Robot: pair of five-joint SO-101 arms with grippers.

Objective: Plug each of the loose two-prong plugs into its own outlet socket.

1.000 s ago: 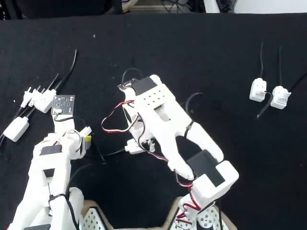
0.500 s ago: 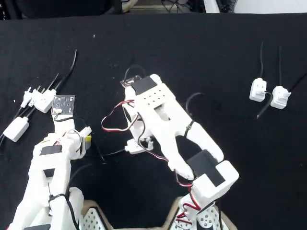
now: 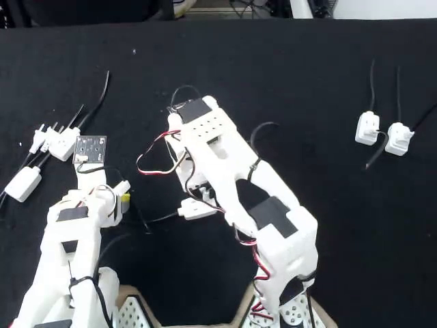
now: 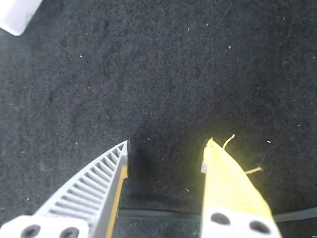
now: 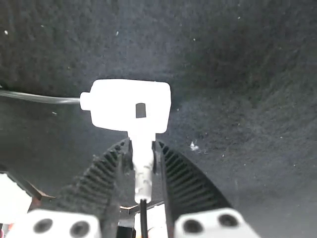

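My right gripper is shut on a slim white plug whose front end meets a white socket block; the prongs are hidden. A thin cable leaves the block's side. From the high view this block lies mid-table, under the right arm. My left gripper is open over bare black cloth with nothing between its fingers; it hangs at the lower left. Loose white plugs and a socket block lie at the left edge.
Two white sockets with cables rest at the far right. A black cloth covers the table. Red and black wires loop off the right arm. A white corner shows in the left wrist view.
The right arm has swung to the left, its elbow shifting left and toward the far edge of the table. The socket block beneath it has barely moved. The left arm has stayed still.
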